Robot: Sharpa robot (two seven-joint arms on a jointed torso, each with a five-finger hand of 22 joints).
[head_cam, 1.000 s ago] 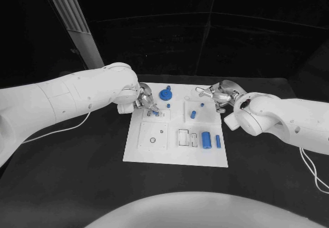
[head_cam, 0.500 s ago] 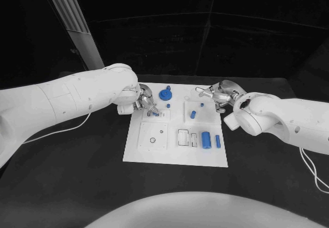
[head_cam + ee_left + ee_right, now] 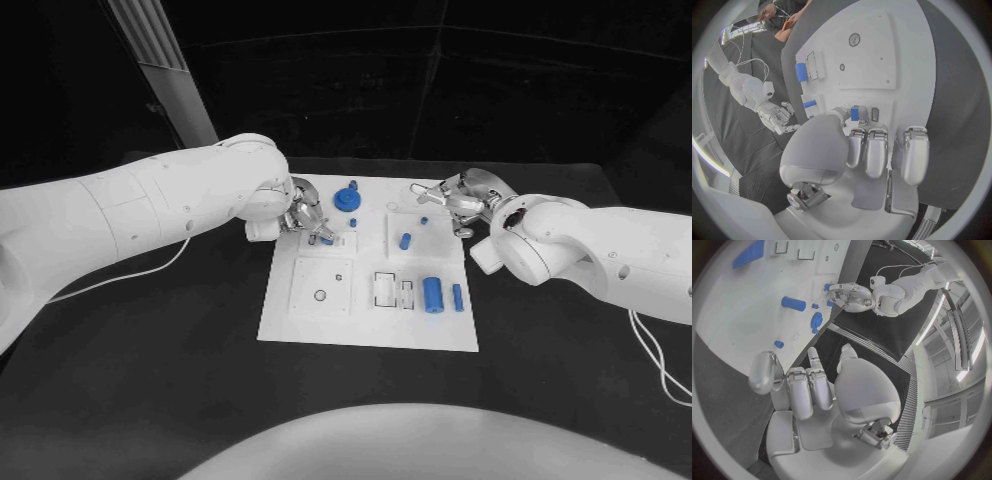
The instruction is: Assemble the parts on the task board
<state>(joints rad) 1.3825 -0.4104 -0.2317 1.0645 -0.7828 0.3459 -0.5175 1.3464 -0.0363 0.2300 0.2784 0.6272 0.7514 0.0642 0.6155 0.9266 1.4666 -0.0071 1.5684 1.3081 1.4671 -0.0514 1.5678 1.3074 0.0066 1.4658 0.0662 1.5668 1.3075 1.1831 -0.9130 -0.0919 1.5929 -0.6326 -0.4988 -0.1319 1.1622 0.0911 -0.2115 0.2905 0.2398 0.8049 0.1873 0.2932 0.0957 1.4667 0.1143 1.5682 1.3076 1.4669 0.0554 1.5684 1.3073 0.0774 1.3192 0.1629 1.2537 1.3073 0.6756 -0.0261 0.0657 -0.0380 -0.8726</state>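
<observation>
Left hand point(image 3: 303, 218) fingers point(image 3: 868, 150) curled down at the far-left of the task board point(image 3: 372, 330), thumb and a finger pinching a small blue part point(image 3: 855, 113). Right hand point(image 3: 459, 200) fingers point(image 3: 803, 390) loosely spread, holding nothing, over the board's far-right edge. Board white, flat on the black surface point(image 3: 159, 350); blue cylinders point(image 3: 434, 293) lie near-right, blue knob point(image 3: 348, 198) far-centre.

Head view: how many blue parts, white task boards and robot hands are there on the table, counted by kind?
Blue parts: 8
Task board: 1
Robot hands: 2, the left hand and the right hand
Total: 11
</observation>
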